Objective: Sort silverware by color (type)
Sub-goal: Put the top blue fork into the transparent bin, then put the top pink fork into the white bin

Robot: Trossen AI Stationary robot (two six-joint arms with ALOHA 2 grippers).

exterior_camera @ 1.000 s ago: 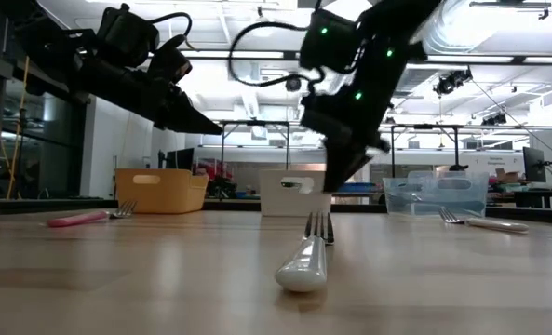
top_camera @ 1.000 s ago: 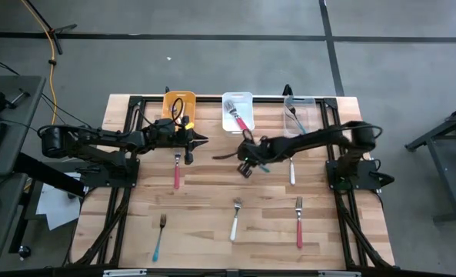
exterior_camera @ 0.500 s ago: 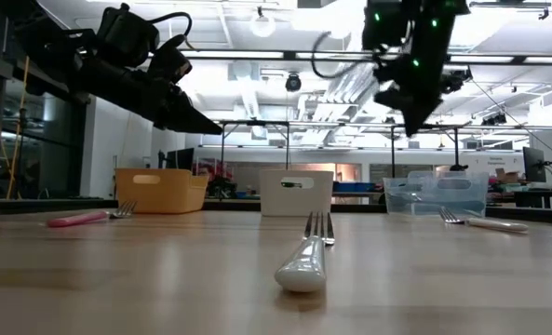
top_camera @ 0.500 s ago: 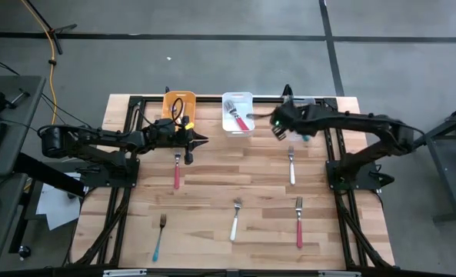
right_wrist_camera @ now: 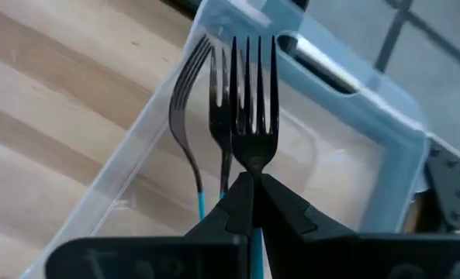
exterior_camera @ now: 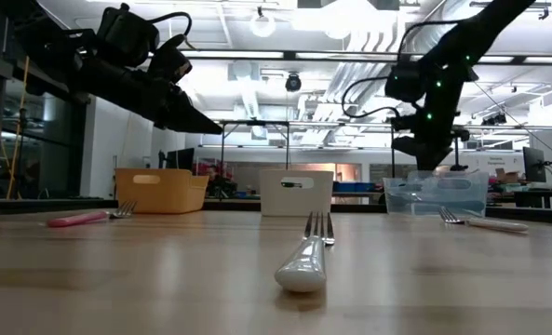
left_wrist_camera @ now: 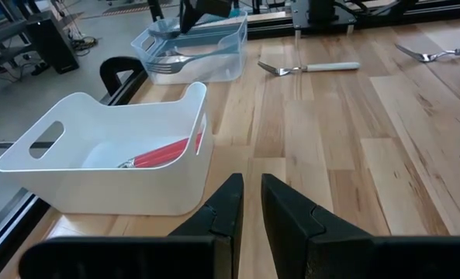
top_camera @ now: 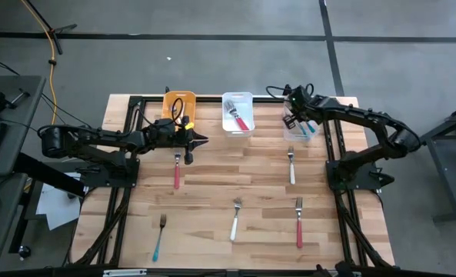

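My right gripper [right_wrist_camera: 253,182] hovers over the clear bin [top_camera: 302,132] at the table's far right, shut on a teal-handled fork [right_wrist_camera: 253,101]. Two other teal-handled forks lie inside that bin [right_wrist_camera: 373,124]. My left gripper [left_wrist_camera: 250,194] hangs near the yellow bin [top_camera: 178,104] and the white bin [left_wrist_camera: 113,167]. Only a slit shows between its fingers, with nothing in it. Two red-pink forks lie in the white bin. On the table lie two white forks [top_camera: 291,167] [top_camera: 234,220], two red-pink ones [top_camera: 176,172] [top_camera: 298,224] and a teal one [top_camera: 159,235]. My right gripper pinches the fork between its two fingers at the neck [right_wrist_camera: 253,164], where the metal head narrows toward the teal handle. The fingers lie along the fork and slant down from above. The head sticks out past the fingertips, and the handle [right_wrist_camera: 257,246] runs back between them. The fork is held at the bin's opening.
Yellow, white [top_camera: 237,113] and clear bins stand in a row along the far edge. A black frame runs around the tabletop [top_camera: 212,185]. Bare wood lies between the loose forks. My left arm [top_camera: 104,142] reaches in from the left.
My right gripper has carried the teal fork from the middle of the table toward the far right corner, rising a little and turning, and now stands over the clear bin. It has stayed shut on the fork. The other forks have not moved.
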